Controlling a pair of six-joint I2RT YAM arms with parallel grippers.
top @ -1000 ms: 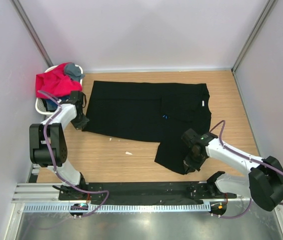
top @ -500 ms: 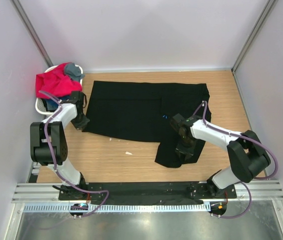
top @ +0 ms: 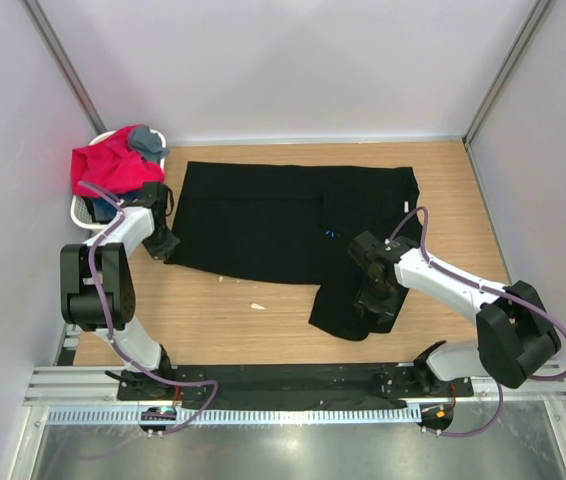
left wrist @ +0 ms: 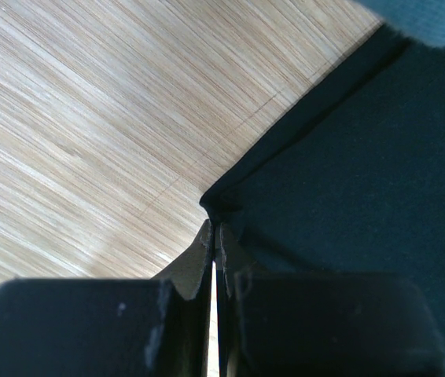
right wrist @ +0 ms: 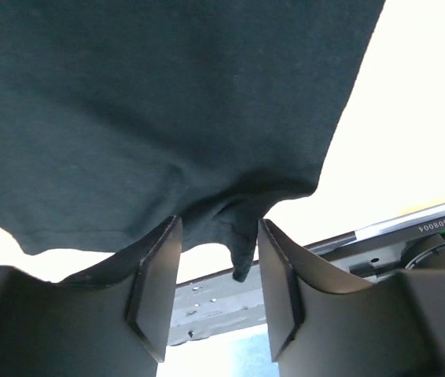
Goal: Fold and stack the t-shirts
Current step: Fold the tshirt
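The right gripper (right wrist: pixel 218 224) has spread its jaws over the last second and is now closing them on the black t-shirt (top: pixel 263 220); the near flap sags loose between them. The left gripper (left wrist: pixel 213 236), pressed together, pinches the shirt's left corner. The shirt lies spread on the desk (top: pixel 213 320), so this is likely a regrasp.
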